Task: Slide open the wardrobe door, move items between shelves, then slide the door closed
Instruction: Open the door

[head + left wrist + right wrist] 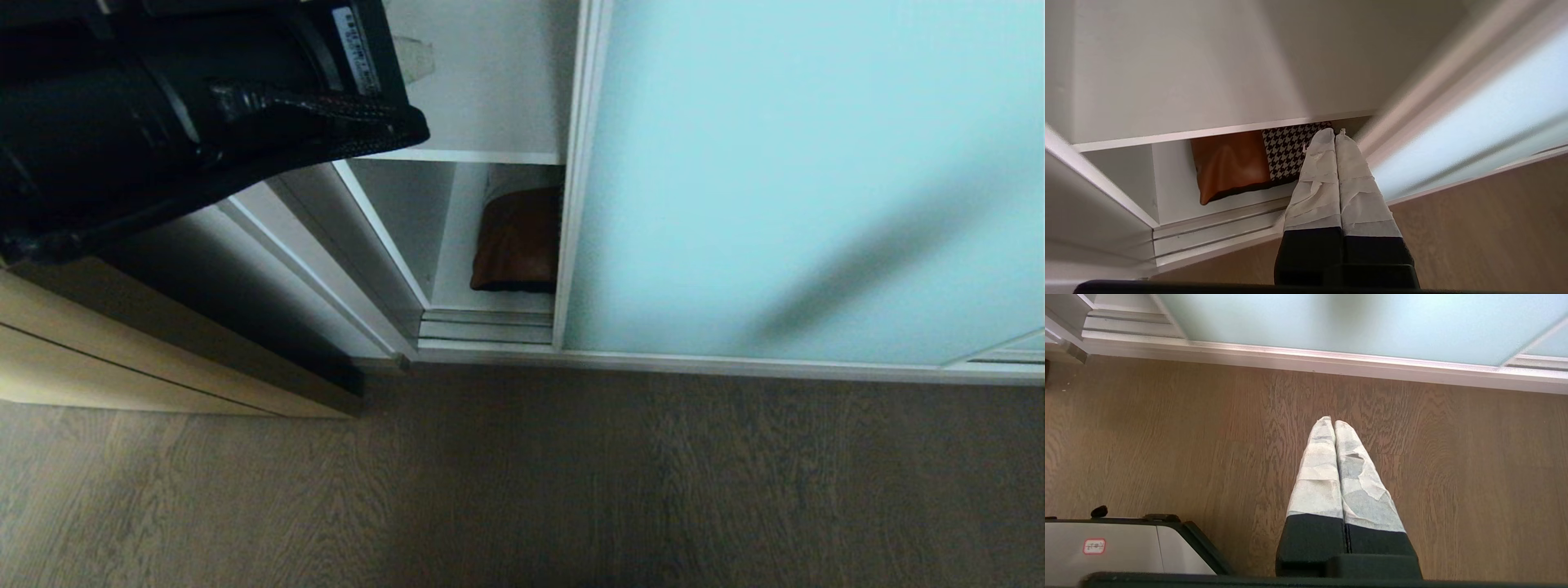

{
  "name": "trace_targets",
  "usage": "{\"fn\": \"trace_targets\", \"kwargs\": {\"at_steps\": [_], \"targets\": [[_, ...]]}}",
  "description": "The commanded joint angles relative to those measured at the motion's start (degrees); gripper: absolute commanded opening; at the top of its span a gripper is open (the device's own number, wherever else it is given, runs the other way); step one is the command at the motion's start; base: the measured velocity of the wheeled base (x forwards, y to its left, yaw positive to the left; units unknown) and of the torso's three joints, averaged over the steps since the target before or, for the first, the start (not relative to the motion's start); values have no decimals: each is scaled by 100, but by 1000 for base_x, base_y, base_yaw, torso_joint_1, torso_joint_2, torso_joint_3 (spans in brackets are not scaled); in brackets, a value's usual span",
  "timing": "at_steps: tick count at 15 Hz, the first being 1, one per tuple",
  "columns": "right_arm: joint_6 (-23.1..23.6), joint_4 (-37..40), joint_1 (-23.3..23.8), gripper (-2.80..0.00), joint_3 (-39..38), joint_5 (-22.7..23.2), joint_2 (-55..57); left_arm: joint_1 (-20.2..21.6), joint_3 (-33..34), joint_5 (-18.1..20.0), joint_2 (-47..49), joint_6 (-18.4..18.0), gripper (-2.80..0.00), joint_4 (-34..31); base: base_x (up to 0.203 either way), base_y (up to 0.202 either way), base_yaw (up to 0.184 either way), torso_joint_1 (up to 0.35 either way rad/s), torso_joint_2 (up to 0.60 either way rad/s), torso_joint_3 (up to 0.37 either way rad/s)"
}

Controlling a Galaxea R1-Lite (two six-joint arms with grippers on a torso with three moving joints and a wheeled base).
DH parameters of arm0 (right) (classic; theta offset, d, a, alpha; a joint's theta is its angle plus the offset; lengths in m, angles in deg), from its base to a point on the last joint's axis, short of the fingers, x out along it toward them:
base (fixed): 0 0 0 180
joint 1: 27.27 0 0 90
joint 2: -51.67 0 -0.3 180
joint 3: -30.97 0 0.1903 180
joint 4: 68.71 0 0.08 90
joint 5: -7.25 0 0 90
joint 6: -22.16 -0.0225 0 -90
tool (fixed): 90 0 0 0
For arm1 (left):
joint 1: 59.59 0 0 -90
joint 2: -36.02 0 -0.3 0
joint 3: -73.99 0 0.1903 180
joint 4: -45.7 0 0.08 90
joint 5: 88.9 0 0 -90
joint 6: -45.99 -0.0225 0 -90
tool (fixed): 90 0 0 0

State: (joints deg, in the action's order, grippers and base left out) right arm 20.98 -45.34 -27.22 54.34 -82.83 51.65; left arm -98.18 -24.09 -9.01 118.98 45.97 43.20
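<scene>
wood-grain flooring (pixel 571 482) runs up to the wardrobe's bottom track. left gripper (pixel 1335 132): jaws pressed together, tape-wrapped fingers (pixel 1318 179) touching along their length, nothing between them; the tips hang in front of the wardrobe opening, near the frame edge of the sliding wardrobe door (pixel 800 180). right gripper (pixel 1334 421): jaws clenched, empty, poised above the floor, well apart from the door. the door stands partly open, leaving a narrow gap at its left. behind that gap, the cushion, rust-brown beside houndstooth, lies on the lowest shelf (pixel 1175 204), under a white shelf board (pixel 1188 132). a tan wooden door (pixel 122 359) stands at far left.
</scene>
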Motion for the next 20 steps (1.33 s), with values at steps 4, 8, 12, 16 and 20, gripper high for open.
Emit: {"fn": "trace_targets", "kwargs": {"at_steps": [4, 8, 12, 16, 20], "targets": [[0, 0, 2, -280, 0, -1, 2, -27, -1107, -19, 1564, -16, -280, 142, 0, 0, 0, 0, 0, 0], [-5, 0, -3, -280, -9, -1, 2, -277, -1788, 128, 2570, -2, -280, 688, 0, 0, 0, 0, 0, 0], [-5, 0, -5, -280, -8, -1, 2, -577, -2659, 123, 3569, -2, -280, 1109, 0, 0, 0, 0, 0, 0], [1, 0, -3, -280, -7, -1, 2, -1166, -3151, 19, 4102, 2, -280, 1165, 0, 0, 0, 0, 0, 0], [-4, 0, 4, -280, 0, -1, 2, -1249, -2751, -480, 3639, -51, -280, 1352, 0, 0, 0, 0, 0, 0]]}}
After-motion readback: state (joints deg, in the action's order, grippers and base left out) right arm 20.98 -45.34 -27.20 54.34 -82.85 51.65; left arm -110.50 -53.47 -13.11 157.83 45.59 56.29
